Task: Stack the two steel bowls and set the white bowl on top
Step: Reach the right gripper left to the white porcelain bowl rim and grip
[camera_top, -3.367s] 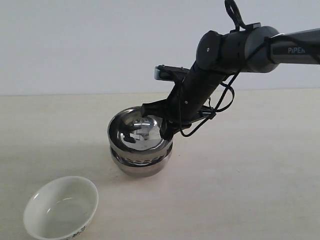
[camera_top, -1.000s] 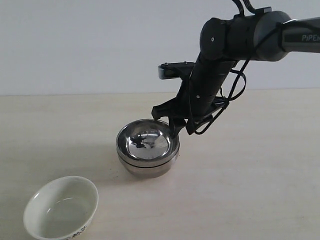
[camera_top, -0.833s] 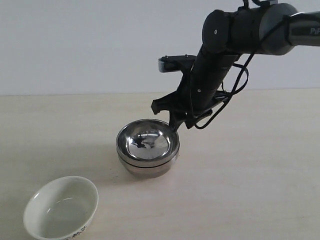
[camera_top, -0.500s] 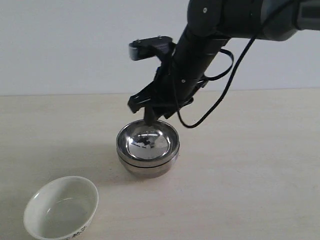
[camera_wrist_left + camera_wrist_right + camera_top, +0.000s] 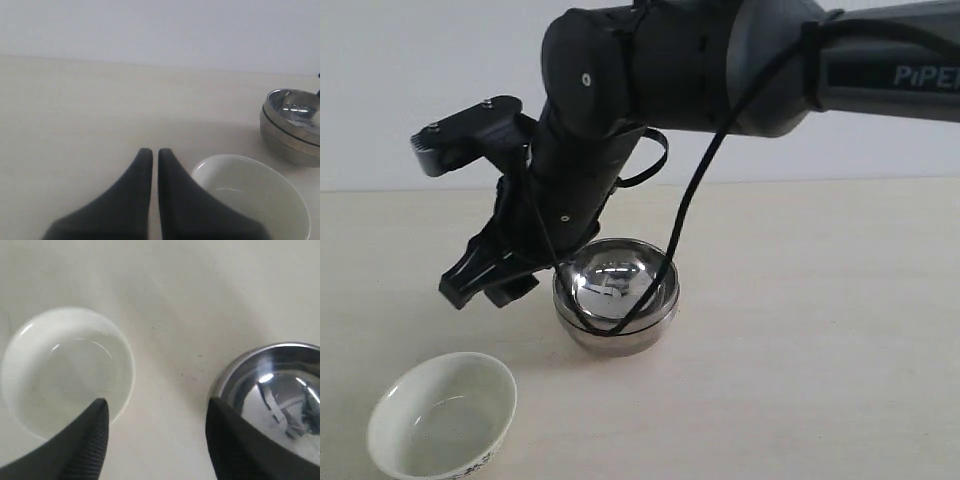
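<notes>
In your exterior view, the right arm (image 5: 620, 120) hides the stacked steel bowls (image 5: 610, 285) from 9 to 11 o'clock. The frame edge cuts the white bowl (image 5: 442, 415) at 6 o'clock. Your left wrist view crops both.

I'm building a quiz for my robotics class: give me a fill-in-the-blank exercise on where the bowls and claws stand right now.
1. The two steel bowls are already ____.
2. The white bowl rests on the ____, apart from them.
3. The right claw hangs ____ and empty.
4. The left claw is ____.
Missing words: stacked; table; open; shut.
</notes>
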Available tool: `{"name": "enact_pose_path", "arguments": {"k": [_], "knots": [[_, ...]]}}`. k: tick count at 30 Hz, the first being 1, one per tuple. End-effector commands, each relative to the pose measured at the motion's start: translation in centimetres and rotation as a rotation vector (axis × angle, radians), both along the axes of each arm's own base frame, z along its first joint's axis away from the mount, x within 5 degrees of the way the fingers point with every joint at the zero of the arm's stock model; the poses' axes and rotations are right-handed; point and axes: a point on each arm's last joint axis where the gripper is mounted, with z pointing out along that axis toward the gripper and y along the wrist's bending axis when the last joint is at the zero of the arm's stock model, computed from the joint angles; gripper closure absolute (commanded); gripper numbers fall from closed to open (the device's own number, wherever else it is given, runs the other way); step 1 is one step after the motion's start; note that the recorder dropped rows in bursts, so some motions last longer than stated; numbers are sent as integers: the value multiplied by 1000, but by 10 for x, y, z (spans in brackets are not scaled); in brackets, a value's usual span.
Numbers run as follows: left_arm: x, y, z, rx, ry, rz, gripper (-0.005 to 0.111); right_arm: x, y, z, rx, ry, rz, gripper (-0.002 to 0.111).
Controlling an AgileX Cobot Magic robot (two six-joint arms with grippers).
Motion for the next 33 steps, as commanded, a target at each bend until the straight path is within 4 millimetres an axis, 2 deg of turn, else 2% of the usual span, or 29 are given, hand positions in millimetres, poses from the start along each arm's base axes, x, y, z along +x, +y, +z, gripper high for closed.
{"name": "enact_pose_path", "arguments": {"k": [1, 4, 9, 27, 28, 30, 31, 32, 33], "knots": [[0, 0, -1, 1, -2, 3, 103, -11, 18, -9, 10, -20, 39, 57], [0, 0, -1, 1, -2, 3, 103, -14, 35, -40, -16, 3, 61, 57], [0, 0, -1, 1, -2, 3, 103, -9, 45, -77, -48, 22, 65, 57], [0, 0, -1, 1, -2, 3, 103, 1, 51, -118, -85, 2, 59, 58], [0, 0, -1, 1, -2, 3, 103, 1, 52, -118, -80, -1, 57, 60], [0, 0, -1, 1, -2, 3, 103, 2, 52, -118, -61, 7, 29, 78], [0, 0, -1, 1, -2, 3, 103, 2, 53, -117, -50, 12, 8, 95], [0, 0, -1, 1, -2, 3, 103, 2, 53, -117, -49, 13, 7, 105], [0, 0, -1, 1, -2, 3, 103, 2, 53, -117, -49, 13, 7, 108]]}}
